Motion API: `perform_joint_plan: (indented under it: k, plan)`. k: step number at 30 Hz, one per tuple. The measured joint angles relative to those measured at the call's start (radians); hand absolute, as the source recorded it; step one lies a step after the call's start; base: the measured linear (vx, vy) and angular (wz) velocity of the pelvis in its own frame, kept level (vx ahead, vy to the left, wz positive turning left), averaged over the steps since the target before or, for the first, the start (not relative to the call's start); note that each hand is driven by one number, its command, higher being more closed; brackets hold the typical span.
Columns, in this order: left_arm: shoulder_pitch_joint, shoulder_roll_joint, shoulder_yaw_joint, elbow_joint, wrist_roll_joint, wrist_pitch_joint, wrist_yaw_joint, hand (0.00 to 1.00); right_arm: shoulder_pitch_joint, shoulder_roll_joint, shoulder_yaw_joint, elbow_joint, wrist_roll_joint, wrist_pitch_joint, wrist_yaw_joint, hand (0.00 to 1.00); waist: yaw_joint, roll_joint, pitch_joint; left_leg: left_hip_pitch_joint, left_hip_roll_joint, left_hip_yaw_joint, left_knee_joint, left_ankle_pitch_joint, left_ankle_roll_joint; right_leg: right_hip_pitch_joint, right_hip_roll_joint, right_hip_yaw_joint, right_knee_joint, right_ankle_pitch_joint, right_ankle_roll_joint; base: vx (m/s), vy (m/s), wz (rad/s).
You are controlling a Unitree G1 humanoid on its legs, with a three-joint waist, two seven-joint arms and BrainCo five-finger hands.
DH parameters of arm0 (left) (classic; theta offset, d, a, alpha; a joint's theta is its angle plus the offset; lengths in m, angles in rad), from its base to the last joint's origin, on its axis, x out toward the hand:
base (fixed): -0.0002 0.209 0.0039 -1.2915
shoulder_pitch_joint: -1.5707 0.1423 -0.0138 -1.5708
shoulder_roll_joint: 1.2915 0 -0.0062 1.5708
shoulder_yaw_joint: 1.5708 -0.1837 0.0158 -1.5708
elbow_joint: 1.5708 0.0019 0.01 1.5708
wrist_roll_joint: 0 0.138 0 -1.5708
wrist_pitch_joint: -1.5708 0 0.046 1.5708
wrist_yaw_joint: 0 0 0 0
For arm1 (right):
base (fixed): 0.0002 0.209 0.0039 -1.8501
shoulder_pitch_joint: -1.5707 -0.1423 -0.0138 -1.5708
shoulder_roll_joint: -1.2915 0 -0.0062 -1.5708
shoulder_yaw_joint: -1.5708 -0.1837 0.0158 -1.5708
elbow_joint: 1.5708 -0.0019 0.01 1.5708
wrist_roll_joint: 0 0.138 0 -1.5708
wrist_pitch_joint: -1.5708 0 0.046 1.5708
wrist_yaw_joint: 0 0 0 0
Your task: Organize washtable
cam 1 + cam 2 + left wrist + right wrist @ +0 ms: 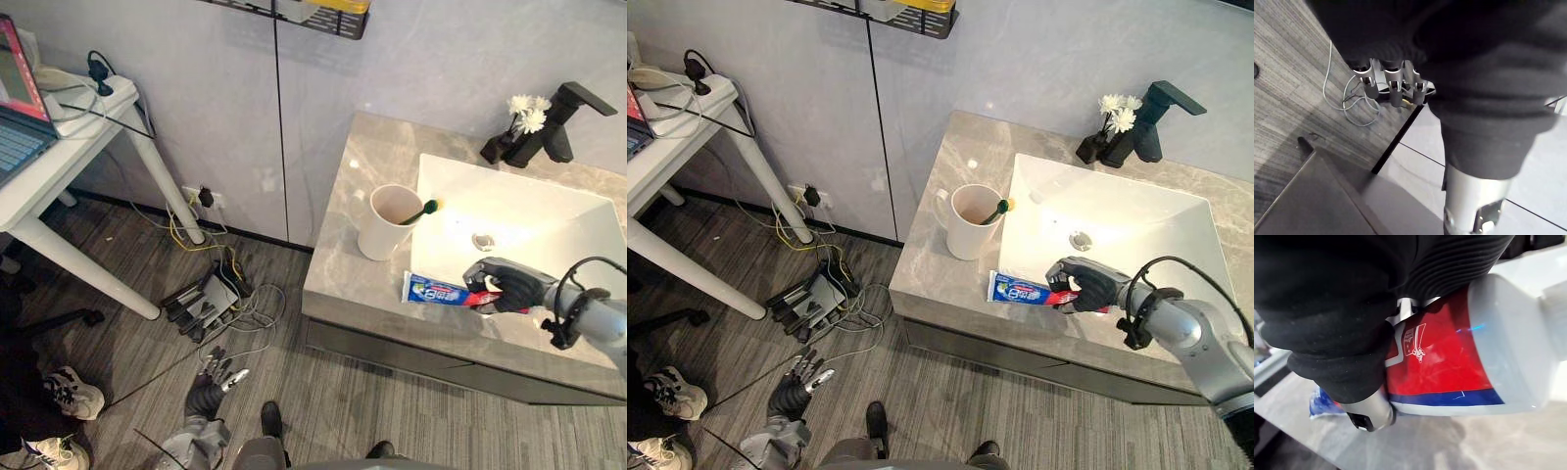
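One marble washtable [338, 274], grey plank floor [323, 392]

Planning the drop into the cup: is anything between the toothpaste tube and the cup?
Nothing visible. The right hand grips the toothpaste tube by its red end; bare counter separates it from the cup. A toothbrush leaning inside takes part of the cup's mouth. The left hand hangs low, idle.

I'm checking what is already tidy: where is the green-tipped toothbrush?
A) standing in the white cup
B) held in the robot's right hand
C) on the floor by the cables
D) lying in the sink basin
A: the toothbrush leans out of the white cup on the counter, while the right hand is curled round the toothpaste tube.
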Motion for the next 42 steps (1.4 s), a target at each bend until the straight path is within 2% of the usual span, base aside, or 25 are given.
perform_joint_plan:
  k: [5,8,10,12,15,17,19,21,22,24,25,26,27,29,30,33,34,35,37,38,39,40,42]
  plan:
    - [0.015,-0.012,-0.002,0.084,0.017,0.005,-0.022,0.0,0.008,-0.04,0.0,-0.005,-0.012,-0.015,0.023,1.0,-0.001,0.006,-0.005,0.017,0.0,0.018,-0.015,-0.001,-0.002,-0.001,-0.001,0.009,0.0,-0.01,0.001,-0.03,-0.021,-0.11]
    - [0.047,-0.035,-0.021,0.132,0.018,0.007,-0.059,0.0,0.057,-0.109,0.0,-0.018,-0.054,-0.045,0.026,1.0,-0.004,0.015,-0.018,0.026,0.0,0.036,-0.015,0.0,-0.001,-0.003,-0.001,0.025,0.0,-0.012,0.003,0.0,-0.02,-0.16]
    - [0.054,-0.041,-0.028,0.173,0.018,0.012,-0.063,0.0,0.062,-0.126,-0.002,-0.009,-0.072,-0.054,0.026,1.0,-0.023,0.014,-0.027,0.029,0.001,0.04,-0.015,0.0,-0.001,-0.004,0.0,0.029,0.0,-0.012,0.003,0.0,-0.025,-0.08]
    - [0.054,-0.041,-0.043,0.204,0.018,0.015,-0.065,0.0,0.073,-0.135,-0.012,0.036,-0.071,-0.056,0.025,1.0,-0.027,0.011,-0.041,0.033,0.007,0.05,-0.017,0.0,-0.001,-0.007,0.0,0.047,-0.001,-0.013,0.002,0.01,-0.027,-0.14]
    - [0.056,-0.045,-0.058,0.231,0.018,0.021,-0.078,0.0,0.093,-0.135,-0.07,0.137,-0.071,-0.05,0.024,1.0,-0.037,0.002,-0.063,0.033,0.001,0.065,-0.018,-0.001,-0.003,-0.019,0.0,0.058,-0.001,-0.013,0.002,0.01,-0.012,-0.17]
    - [0.074,-0.058,-0.055,0.231,0.018,0.021,-0.078,0.0,0.092,-0.135,-0.164,0.245,-0.074,-0.025,0.018,1.0,-0.069,-0.002,-0.082,0.035,0.003,0.07,-0.02,-0.003,-0.005,-0.021,0.002,0.062,-0.001,-0.012,0.003,0.0,-0.015,-0.06]
    - [0.087,-0.064,-0.055,0.231,0.018,0.022,-0.078,0.0,0.073,-0.136,-0.232,0.318,-0.078,-0.008,0.011,1.0,-0.085,-0.003,-0.097,0.041,0.004,0.079,-0.025,-0.007,-0.011,-0.021,0.003,0.072,-0.001,-0.012,0.003,0.01,-0.022,-0.19]
    - [0.098,-0.068,-0.055,0.245,0.019,0.023,-0.076,0.0,-0.069,-0.135,-0.294,0.463,-0.075,0.033,-0.046,1.0,-0.109,-0.005,-0.13,0.048,0.005,0.101,-0.026,-0.016,-0.019,-0.029,0.003,0.092,-0.003,-0.012,0.003,0.01,-0.019,-0.27]
    - [0.097,-0.072,-0.056,0.25,0.019,0.024,-0.076,0.0,-0.113,-0.132,-0.319,0.497,-0.073,0.046,-0.066,1.0,-0.114,0.003,-0.141,0.047,0.005,0.105,-0.026,-0.017,-0.02,-0.033,0.003,0.097,-0.003,-0.012,0.003,0.01,-0.015,-0.22]
    - [0.09,-0.089,-0.058,0.25,0.019,0.025,-0.074,0.0,-0.248,-0.109,-0.461,0.559,-0.043,0.088,-0.165,1.0,-0.124,0.016,-0.158,0.048,0.006,0.113,-0.026,-0.018,-0.02,-0.039,0.003,0.108,-0.003,-0.011,0.004,0.01,-0.024,-0.14]
    - [0.08,-0.096,-0.06,0.25,0.02,0.024,-0.061,0.0,-0.306,-0.096,-0.532,0.558,-0.005,0.105,-0.241,1.0,-0.13,0.024,-0.163,0.048,0.008,0.113,-0.026,-0.018,-0.02,-0.038,0.005,0.108,-0.003,-0.011,0.004,0.0,-0.034,-0.03]
    - [0.074,-0.1,-0.062,0.25,0.02,0.023,-0.055,0.0,-0.332,-0.088,-0.564,0.556,0.016,0.107,-0.276,1.0,-0.13,0.027,-0.165,0.048,0.009,0.112,-0.026,-0.018,-0.02,-0.038,0.006,0.108,-0.003,-0.011,0.004,-0.01,-0.047,0.0]
    - [0.06,-0.106,-0.066,0.249,0.021,0.021,-0.043,0.0,-0.394,-0.063,-0.617,0.542,0.084,0.106,-0.356,1.0,-0.132,0.031,-0.17,0.048,0.012,0.112,-0.026,-0.018,-0.02,-0.038,0.009,0.107,-0.003,-0.011,0.004,-0.01,-0.039,0.0]
    - [0.039,-0.106,-0.069,0.248,0.032,0.021,-0.025,0.0,-0.429,-0.006,-0.664,0.485,0.167,0.105,-0.429,1.0,-0.132,0.028,-0.176,0.047,0.015,0.111,-0.026,-0.018,-0.021,-0.038,0.012,0.106,-0.004,-0.011,0.004,-0.01,-0.023,0.0]
    - [0.032,-0.105,-0.07,0.246,0.038,0.021,-0.015,0.0,-0.434,0.021,-0.678,0.458,0.195,0.102,-0.449,1.0,-0.131,0.027,-0.18,0.046,0.016,0.11,-0.026,-0.018,-0.021,-0.038,0.013,0.106,-0.005,-0.011,0.004,-0.03,-0.033,-0.01]
    - [-0.003,-0.112,-0.059,0.166,0.037,0.021,0.026,0.0,-0.433,0.178,-0.714,0.288,0.281,0.072,-0.506,1.0,-0.12,0.026,-0.185,0.046,0.018,0.101,-0.026,-0.016,-0.022,-0.037,0.012,0.104,-0.01,-0.011,0.003,-0.03,-0.021,0.0]
    - [-0.007,-0.115,-0.051,0.137,0.036,0.021,0.034,0.0,-0.432,0.205,-0.712,0.258,0.291,0.066,-0.508,1.0,-0.116,0.028,-0.187,0.045,0.018,0.099,-0.026,-0.016,-0.022,-0.037,0.011,0.103,-0.011,-0.011,0.003,0.0,-0.022,0.04]
    - [-0.012,-0.116,-0.036,0.064,0.036,0.02,0.049,0.0,-0.432,0.267,-0.695,0.196,0.306,0.06,-0.51,1.0,-0.11,0.029,-0.187,0.045,0.017,0.095,-0.026,-0.011,-0.018,-0.035,0.011,0.101,-0.011,-0.011,0.003,-0.01,-0.019,0.08]
    - [-0.035,-0.115,0.024,-0.063,0.036,0.014,0.063,0.0,-0.423,0.372,-0.626,0.099,0.331,0.057,-0.49,1.0,-0.105,0.035,-0.186,0.044,0.017,0.083,-0.026,-0.008,-0.017,-0.028,0.011,0.088,-0.012,-0.012,0.003,-0.02,-0.025,0.16]
    - [-0.058,-0.112,0.07,-0.143,0.036,0.012,0.076,0.0,-0.405,0.438,-0.567,0.047,0.336,0.057,-0.473,1.0,-0.099,0.046,-0.189,0.042,0.017,0.075,-0.026,-0.007,-0.018,-0.023,0.012,0.079,-0.014,-0.012,0.003,-0.01,-0.023,0.18]
    - [-0.079,-0.106,0.112,-0.215,0.036,0.012,0.086,0.0,-0.383,0.5,-0.515,0.006,0.343,0.06,-0.456,1.0,-0.089,0.043,-0.187,0.04,0.018,0.07,-0.026,-0.006,-0.018,-0.022,0.015,0.075,-0.016,-0.012,0.003,0.0,-0.025,0.18]
    - [-0.117,-0.077,0.154,-0.314,0.032,0.009,0.101,0.0,-0.344,0.593,-0.441,-0.047,0.345,0.067,-0.441,1.0,-0.075,0.038,-0.183,0.038,0.019,0.062,-0.026,-0.004,-0.021,-0.018,0.02,0.069,-0.018,-0.012,0.003,0.0,-0.022,0.18]
    - [-0.177,-0.016,0.178,-0.403,0.009,-0.01,0.12,0.0,-0.3,0.681,-0.328,-0.088,0.345,0.089,-0.395,1.0,-0.062,0.04,-0.184,0.029,0.02,0.042,-0.026,0.003,-0.021,-0.011,0.024,0.051,-0.02,-0.013,0.002,0.02,-0.035,0.32]
